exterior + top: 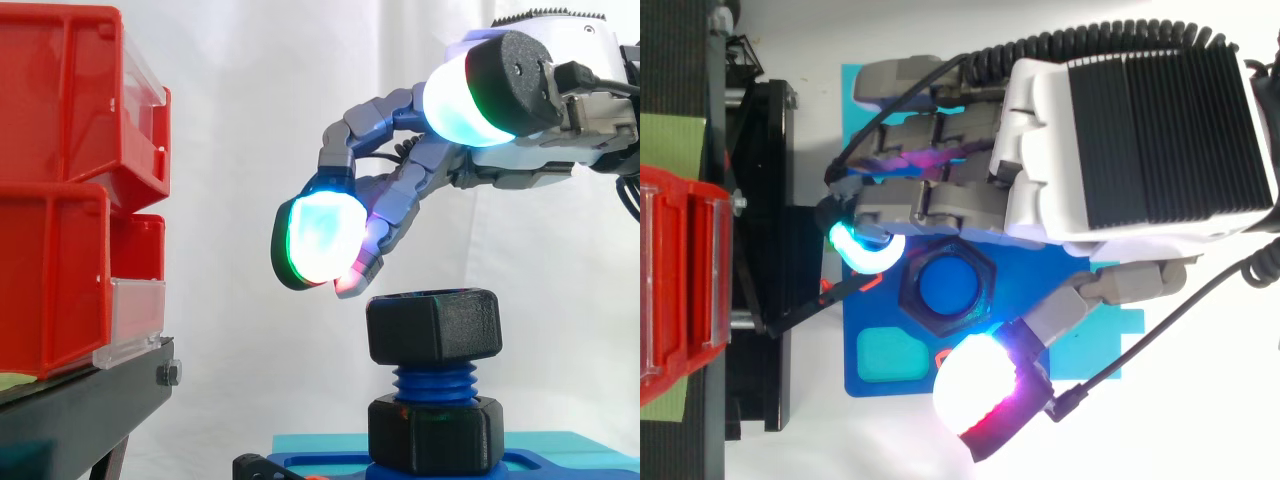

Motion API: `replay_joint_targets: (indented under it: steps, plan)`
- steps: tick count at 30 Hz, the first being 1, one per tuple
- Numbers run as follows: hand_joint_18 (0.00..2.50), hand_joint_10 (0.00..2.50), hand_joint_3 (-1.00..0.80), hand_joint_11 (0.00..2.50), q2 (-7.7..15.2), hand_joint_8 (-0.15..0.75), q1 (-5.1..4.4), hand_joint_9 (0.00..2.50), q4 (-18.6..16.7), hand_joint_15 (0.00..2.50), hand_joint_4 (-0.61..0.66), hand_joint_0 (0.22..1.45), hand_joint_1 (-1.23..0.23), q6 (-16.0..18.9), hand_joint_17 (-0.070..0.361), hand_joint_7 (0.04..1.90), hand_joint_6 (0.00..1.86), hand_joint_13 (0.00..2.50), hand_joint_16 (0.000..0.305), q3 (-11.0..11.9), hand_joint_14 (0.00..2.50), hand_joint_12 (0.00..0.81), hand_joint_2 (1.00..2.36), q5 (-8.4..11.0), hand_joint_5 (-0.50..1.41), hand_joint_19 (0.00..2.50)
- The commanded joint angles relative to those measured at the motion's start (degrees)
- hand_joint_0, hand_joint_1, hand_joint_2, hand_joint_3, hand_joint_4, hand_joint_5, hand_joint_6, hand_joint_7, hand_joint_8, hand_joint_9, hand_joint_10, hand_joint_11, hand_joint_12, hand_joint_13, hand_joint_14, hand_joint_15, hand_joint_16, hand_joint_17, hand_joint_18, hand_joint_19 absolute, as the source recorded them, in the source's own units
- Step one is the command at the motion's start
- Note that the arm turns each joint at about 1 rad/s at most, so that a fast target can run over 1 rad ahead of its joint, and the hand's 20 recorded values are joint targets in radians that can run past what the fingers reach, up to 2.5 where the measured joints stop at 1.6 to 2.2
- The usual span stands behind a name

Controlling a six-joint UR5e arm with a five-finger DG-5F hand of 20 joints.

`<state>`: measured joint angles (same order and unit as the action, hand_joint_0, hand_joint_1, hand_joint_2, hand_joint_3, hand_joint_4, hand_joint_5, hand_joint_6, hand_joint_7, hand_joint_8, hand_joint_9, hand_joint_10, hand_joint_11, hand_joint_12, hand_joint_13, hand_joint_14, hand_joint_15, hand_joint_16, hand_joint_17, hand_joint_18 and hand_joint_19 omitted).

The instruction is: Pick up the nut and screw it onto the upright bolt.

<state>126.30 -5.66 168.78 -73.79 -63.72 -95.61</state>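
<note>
The nut sits on top of the blue bolt, only a little way down. The robot hand hovers over it, spread open, holding nothing, with pads at 10 and 5 o'clock. I think more turning is left.

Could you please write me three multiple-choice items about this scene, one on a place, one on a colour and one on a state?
1. Where is the upper nut? A on top of the bolt; B in a red bin; C on the black stand.
2. What colour is the bolt's thread? A red; B blue; C white.
3. How is the hand? A shut on the nut; B open above the nut; C pressing a red bin.
Key: 1 A, it caps the thread; 2 B, blue shows below the nut; 3 B, its fingers are relaxed and hold nothing.
</note>
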Motion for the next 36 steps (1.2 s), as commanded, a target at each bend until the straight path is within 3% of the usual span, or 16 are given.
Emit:
replay_joint_targets:
  steps: [1,8,18,28,36]
  plan:
    - [0.27,0.0,-0.5,0.0,0.0,0.279,-0.15,0.75,1.2,0.0,0.27,0.5,-0.23,0.1,0.081,1.06,0.5,0.49,0.036,-0.1,0.0,0.319,1.0,0.16,-0.04,0.02]
    - [0.27,0.0,-0.5,0.0,0.0,0.281,-0.06,0.77,0.8,0.0,0.24,0.51,-0.23,0.5,0.08,1.18,0.5,0.49,0.035,-3.0,0.0,0.316,1.0,-0.19,-0.02,0.02]
    - [0.29,0.0,-0.5,0.0,-0.1,0.282,0.12,0.83,-0.7,0.0,0.23,0.51,-0.24,1.6,0.077,1.41,0.5,0.51,0.034,-3.1,0.0,0.307,1.0,-0.19,0.01,0.01]
    - [0.37,0.0,-0.5,0.0,-0.1,0.289,0.91,1.04,-0.6,0.0,0.17,0.52,-0.25,1.5,0.07,1.21,0.62,0.62,0.031,-3.1,0.0,0.282,1.0,-0.27,0.02,0.01]
    - [0.59,0.0,-0.5,0.0,-0.1,0.261,1.79,1.36,-0.5,0.0,0.11,0.53,-0.3,1.5,0.043,1.18,0.65,0.87,0.019,-3.1,0.0,0.192,1.0,-1.51,0.06,0.04]
